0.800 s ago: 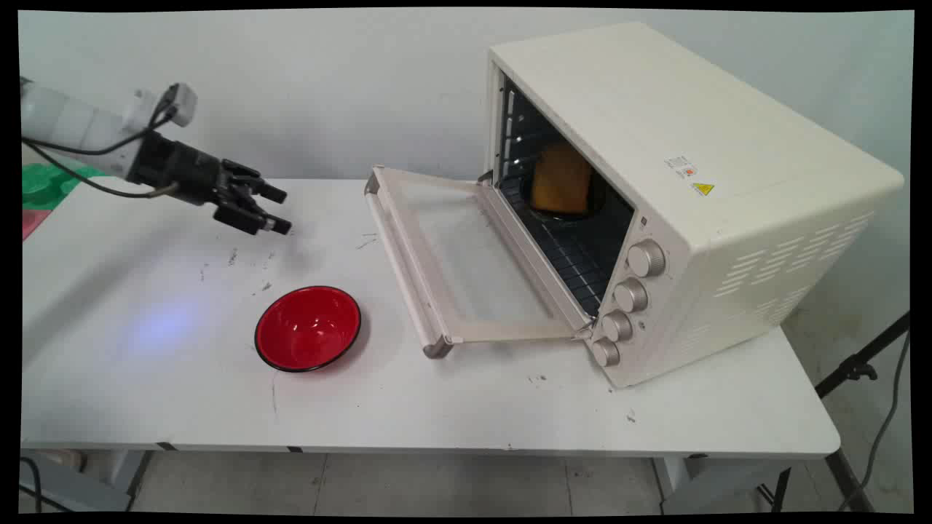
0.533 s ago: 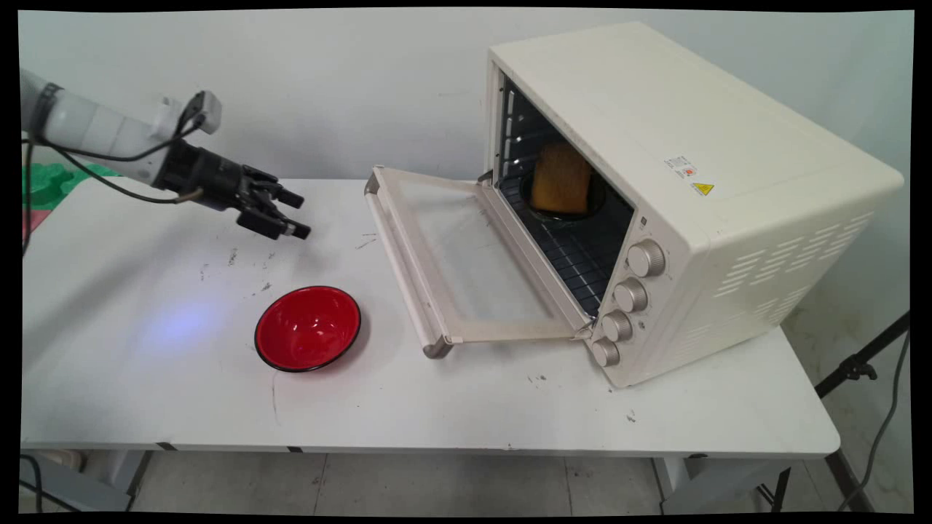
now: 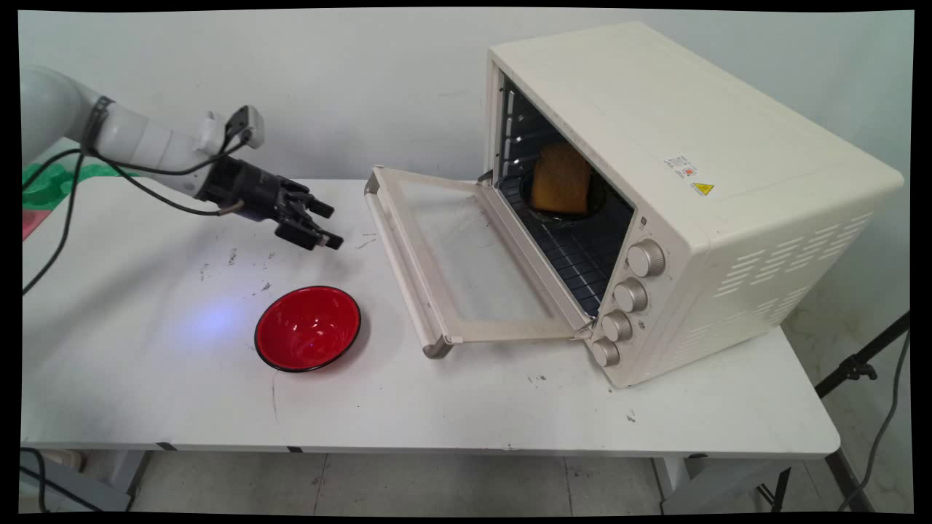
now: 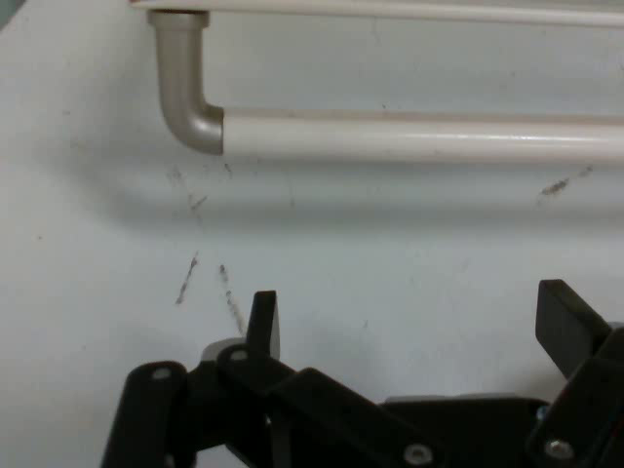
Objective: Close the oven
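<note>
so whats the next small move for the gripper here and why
Probably ease forward toward the cream oven door's bar handle: the black gripper is open and empty above the white table, with the handle just ahead of it.

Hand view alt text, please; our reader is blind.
The open tool, holding nothing, hovers over the scuffed white table, facing the oven door's handle lying across the top.
</note>
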You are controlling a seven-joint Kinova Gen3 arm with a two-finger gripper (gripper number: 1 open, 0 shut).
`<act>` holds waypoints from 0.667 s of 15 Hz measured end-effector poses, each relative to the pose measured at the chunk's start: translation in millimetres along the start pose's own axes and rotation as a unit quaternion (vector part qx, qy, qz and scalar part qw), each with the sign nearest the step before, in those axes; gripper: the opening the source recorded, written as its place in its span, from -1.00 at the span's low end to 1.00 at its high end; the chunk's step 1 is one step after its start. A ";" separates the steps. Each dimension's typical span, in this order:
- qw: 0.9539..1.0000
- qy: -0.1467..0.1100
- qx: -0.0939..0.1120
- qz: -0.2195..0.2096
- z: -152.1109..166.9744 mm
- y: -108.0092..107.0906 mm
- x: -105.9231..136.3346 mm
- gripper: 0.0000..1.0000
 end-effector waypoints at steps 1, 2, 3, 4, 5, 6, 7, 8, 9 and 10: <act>1.000 -0.001 0.000 0.001 5.6 1.7 1.9 1.00; 1.000 -0.002 0.000 0.002 10.4 3.0 3.3 -1.00; 1.000 -0.003 0.001 0.003 16.1 4.4 5.0 -1.00; 1.000 -0.004 0.001 0.004 21.7 5.7 6.5 -1.00; 1.000 -0.005 0.001 0.006 26.8 6.7 7.8 -1.00; 1.000 -0.005 0.001 0.007 30.0 7.4 8.7 -1.00; 1.000 -0.006 0.002 0.008 34.9 8.2 9.8 -1.00; 1.000 -0.006 0.002 0.010 41.0 9.1 11.2 -1.00; 1.000 -0.007 0.002 0.011 46.2 9.7 12.5 -1.00; 1.000 -0.008 0.002 0.013 52.7 10.4 13.9 -1.00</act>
